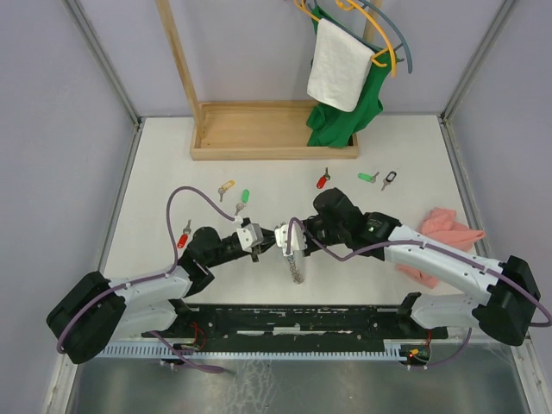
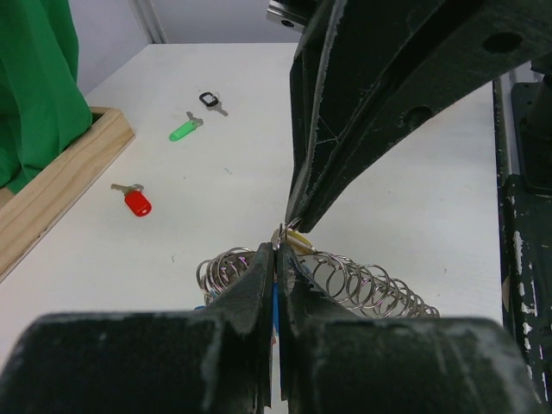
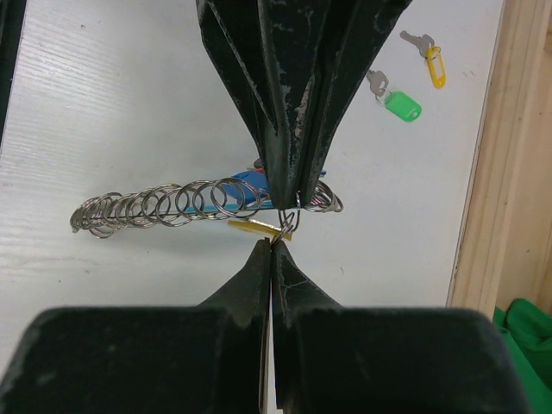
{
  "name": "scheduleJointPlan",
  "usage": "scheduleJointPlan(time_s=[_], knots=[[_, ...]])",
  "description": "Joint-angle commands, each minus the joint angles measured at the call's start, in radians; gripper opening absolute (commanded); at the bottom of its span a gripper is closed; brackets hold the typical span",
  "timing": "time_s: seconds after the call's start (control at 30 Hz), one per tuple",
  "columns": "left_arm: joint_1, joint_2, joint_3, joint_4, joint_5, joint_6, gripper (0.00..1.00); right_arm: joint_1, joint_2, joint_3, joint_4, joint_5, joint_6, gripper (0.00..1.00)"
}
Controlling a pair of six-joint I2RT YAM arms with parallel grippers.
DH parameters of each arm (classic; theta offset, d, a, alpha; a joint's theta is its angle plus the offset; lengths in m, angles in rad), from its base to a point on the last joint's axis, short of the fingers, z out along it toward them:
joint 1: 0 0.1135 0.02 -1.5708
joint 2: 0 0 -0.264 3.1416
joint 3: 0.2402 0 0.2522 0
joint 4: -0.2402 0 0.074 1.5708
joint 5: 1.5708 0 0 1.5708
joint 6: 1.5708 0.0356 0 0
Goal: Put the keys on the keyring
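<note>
Your left claw [image 2: 276,259] is clenched on one end of the keyring [image 3: 155,205], whose coil trails across the desk [image 1: 155,172] well on the near side of the wooden stand base [image 1: 259,142]. Your right claw [image 3: 272,250] meets it tip to tip, clenched on what looks like the yellow-tagged key [image 3: 254,226]. Hold the left grip firm. Feed the key's small loop along the coil wire with slight rotations, not force. The coil looks springy, so expect twisting. Spare keys [image 1: 322,180] wait between that base and the keyring.
</note>
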Motion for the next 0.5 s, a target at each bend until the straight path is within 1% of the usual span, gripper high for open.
scheduleJointPlan(time_s=[0.0, 0.17, 0.33, 0.47], knots=[[0.0, -0.042, 0.003, 0.142, -0.052, -0.092, 0.03, 0.011, -0.024, -0.03, 0.053, 0.019, 0.003, 0.01], [0.0, -0.045, -0.008, 0.168, -0.059, -0.107, 0.03, 0.009, -0.038, -0.079, 0.126, 0.026, 0.052, 0.02], [0.0, -0.034, -0.022, 0.207, -0.061, -0.12, 0.03, 0.009, -0.081, -0.132, 0.203, 0.025, 0.11, 0.17], [0.001, -0.022, -0.029, 0.223, -0.061, -0.118, 0.03, -0.001, -0.122, -0.161, 0.256, 0.012, 0.159, 0.24]])
